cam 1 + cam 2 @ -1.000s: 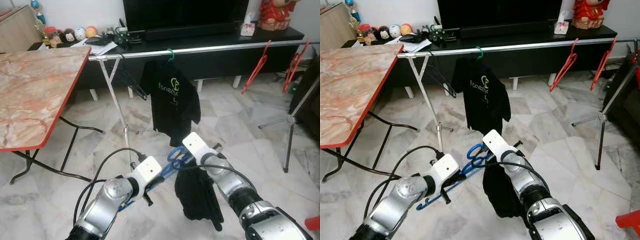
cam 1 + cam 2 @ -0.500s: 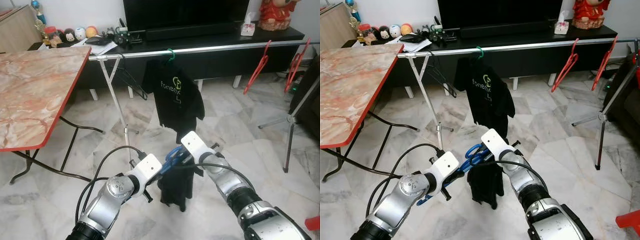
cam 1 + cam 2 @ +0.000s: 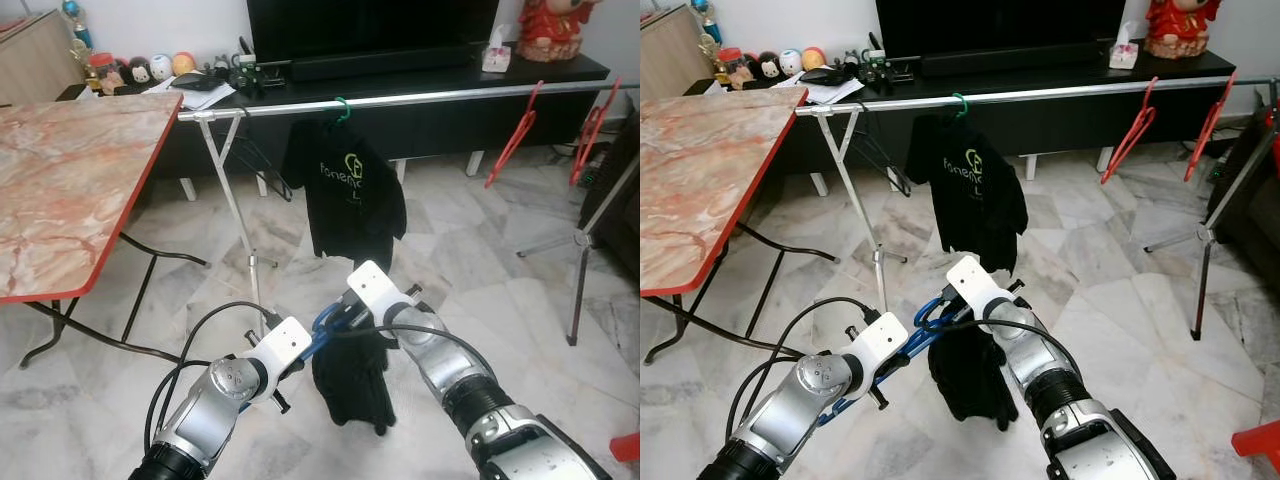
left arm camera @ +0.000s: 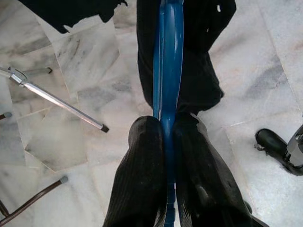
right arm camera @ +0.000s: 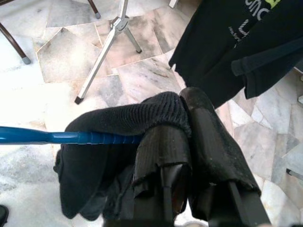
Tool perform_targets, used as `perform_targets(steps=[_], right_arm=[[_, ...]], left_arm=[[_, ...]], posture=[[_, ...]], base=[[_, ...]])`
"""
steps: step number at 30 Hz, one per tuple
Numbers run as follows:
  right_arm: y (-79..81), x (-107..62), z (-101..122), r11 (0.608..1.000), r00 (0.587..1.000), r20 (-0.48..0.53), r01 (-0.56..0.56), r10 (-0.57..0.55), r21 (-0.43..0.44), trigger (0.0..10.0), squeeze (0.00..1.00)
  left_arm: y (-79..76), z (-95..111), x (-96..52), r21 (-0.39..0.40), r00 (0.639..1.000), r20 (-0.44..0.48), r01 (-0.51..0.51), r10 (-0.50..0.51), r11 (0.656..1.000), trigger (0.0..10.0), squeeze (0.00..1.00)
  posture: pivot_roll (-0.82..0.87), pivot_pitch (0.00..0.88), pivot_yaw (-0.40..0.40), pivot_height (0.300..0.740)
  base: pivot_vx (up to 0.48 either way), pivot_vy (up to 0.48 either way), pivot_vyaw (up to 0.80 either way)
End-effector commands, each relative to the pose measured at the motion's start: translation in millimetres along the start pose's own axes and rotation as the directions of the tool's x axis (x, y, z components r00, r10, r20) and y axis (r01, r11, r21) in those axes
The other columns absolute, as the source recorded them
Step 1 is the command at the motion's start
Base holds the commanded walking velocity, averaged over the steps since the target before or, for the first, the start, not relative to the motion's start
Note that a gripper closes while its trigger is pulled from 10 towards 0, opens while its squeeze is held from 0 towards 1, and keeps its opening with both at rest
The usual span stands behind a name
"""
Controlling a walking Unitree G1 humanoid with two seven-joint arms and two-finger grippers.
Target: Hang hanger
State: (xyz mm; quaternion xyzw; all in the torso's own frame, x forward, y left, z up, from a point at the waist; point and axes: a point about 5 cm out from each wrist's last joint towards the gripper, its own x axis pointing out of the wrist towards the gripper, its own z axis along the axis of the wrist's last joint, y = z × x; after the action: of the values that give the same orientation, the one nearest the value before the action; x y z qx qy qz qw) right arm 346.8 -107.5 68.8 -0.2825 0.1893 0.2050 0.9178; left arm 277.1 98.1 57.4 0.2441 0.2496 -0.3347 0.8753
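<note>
Even, bright indoor light fills all 4 views, with no hard glare. The pale marble floor (image 3: 470, 250) shows only soft, faint shadows under the rack legs. Both head views are sharp, with slight bending at the edges. In the wrist views the near black fingers (image 4: 142, 179) look soft and slightly blurred.

A marble floor (image 3: 470, 260) is carrying the legs of a clothes rack (image 3: 247, 262), a folding table (image 3: 70, 180) and a black TV bench (image 3: 420, 110). The rack's rail (image 3: 430, 97) is bearing 1 black shirt (image 3: 350, 205) on a green hook and 2 red hangers (image 3: 512, 135). Toys and papers are lying on the bench.
</note>
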Motion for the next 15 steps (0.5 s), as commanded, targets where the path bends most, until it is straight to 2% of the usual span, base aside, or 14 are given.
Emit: perform_targets(steps=[1, 3, 4, 6, 9, 15], right_arm=[[0.1, -0.7, 8.5, 1.000, 0.999, 0.034, -0.001, 0.001, 0.008, 10.0, 0.00], [0.1, -0.9, 8.6, 1.000, 0.999, 0.034, -0.001, 0.001, 0.008, 10.0, 0.00], [-0.5, -1.3, 7.5, 1.000, 1.000, 0.031, -0.001, 0.000, 0.015, 10.0, 0.00], [-1.3, -2.4, 7.0, 1.000, 1.000, 0.029, -0.001, 0.001, 0.023, 10.0, 0.00], [0.0, -3.3, 7.2, 1.000, 1.000, 0.030, -0.005, 0.004, 0.025, 10.0, 0.00], [5.8, -3.8, 12.6, 0.997, 0.998, 0.058, -0.032, 0.028, 0.071, 10.0, 0.00]], left_arm=[[1.9, -0.9, -0.2, 0.008, 1.000, -0.021, -0.003, 0.003, 1.000, 10.0, 0.00], [2.0, -0.9, -0.1, 0.009, 1.000, -0.022, -0.003, 0.003, 1.000, 10.0, 0.00], [3.1, 2.6, 0.0, 0.005, 1.000, 0.005, -0.022, 0.022, 1.000, 10.0, 0.00], [12.4, 12.7, -0.7, -0.029, 0.991, 0.071, -0.108, 0.110, 0.994, 10.0, 0.00], [20.9, 18.7, -2.0, -0.071, 0.980, 0.104, -0.163, 0.170, 0.984, 10.0, 0.00], [17.6, 20.6, -1.7, -0.112, 0.984, 0.121, -0.118, 0.132, 0.987, 10.0, 0.00]], posture=[[-0.14, 0.000, 0.073, 0.740], [-0.14, 0.000, 0.073, 0.740], [-0.15, 0.000, 0.070, 0.740], [-0.15, 0.000, 0.068, 0.740], [-0.14, 0.000, 0.064, 0.740], [-0.14, 0.000, 0.063, 0.740]], base=[[0.000, 0.000, 0.00], [0.000, 0.000, 0.00], [0.000, 0.000, 0.00], [0.000, 0.000, 0.00], [0.000, 0.000, 0.00], [0.000, 0.000, 0.00]])
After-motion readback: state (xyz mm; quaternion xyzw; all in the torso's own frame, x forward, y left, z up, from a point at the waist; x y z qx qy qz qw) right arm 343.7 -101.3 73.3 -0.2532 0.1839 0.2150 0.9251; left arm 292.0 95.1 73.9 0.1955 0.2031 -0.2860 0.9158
